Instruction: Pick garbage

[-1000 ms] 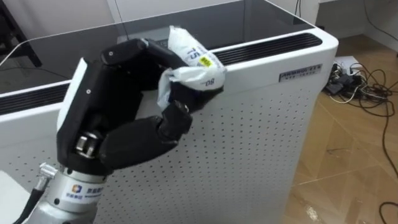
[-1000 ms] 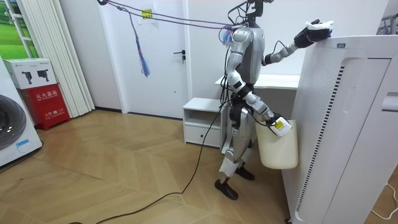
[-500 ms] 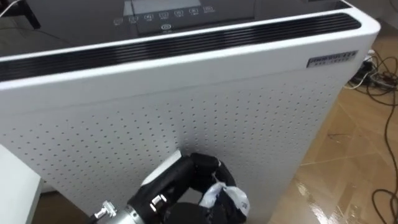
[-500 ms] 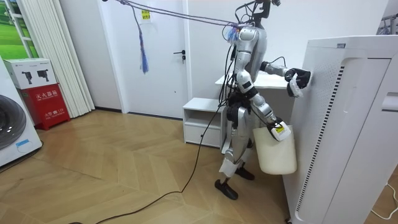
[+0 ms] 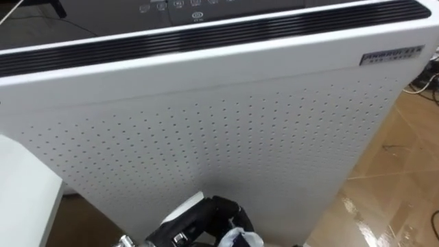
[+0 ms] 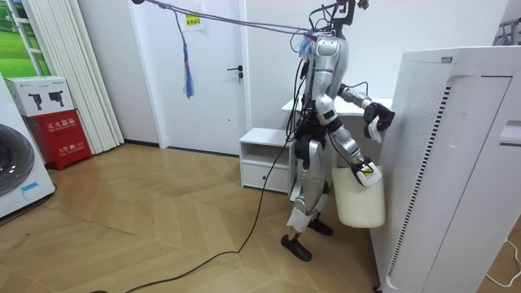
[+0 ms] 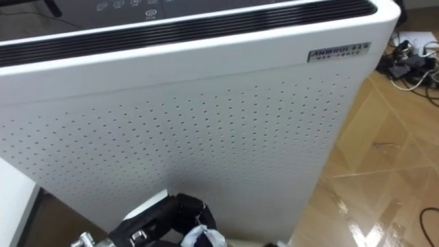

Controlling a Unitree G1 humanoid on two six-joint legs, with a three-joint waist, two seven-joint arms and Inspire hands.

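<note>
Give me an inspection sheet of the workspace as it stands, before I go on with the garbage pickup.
Surface: white appliance with a perforated front and a dark vent slot along its top.
Job's things: crumpled white garbage in the left robot hand, low before the appliance's front; white bin hanging at the robot's right side.
Clutter: nothing seen.
Robot hands: left robot hand shut on the garbage; right robot hand at the bin's top, grip too small to tell.
Cables: loose tangle on the floor past the appliance's right corner.
Surroundings: wood floor, closed door, low white cabinet, washing machine.
</note>
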